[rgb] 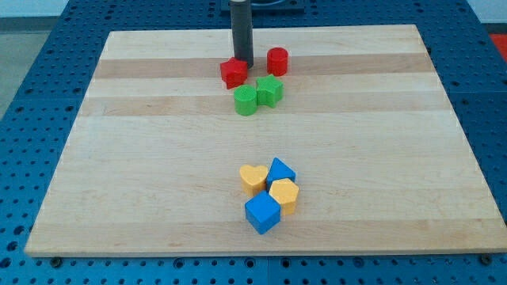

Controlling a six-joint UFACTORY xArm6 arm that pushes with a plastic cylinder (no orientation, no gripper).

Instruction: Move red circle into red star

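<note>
Handless, my tip [242,63] sits between red star [234,73] and red circle [277,61].

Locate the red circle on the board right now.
The red circle sits near the view's top centre, right of my tip and the red star, above the green star.

pale striped wooden board [142,158] on blue perforated table [32,71]; red circle block [277,60], red star block [234,73]; green cylinder [245,101], green star [270,91]; yellow heart [253,178], yellow hexagon [284,194]; blue triangle [280,169], blue cube [262,213]; dark rod [241,32].
</note>
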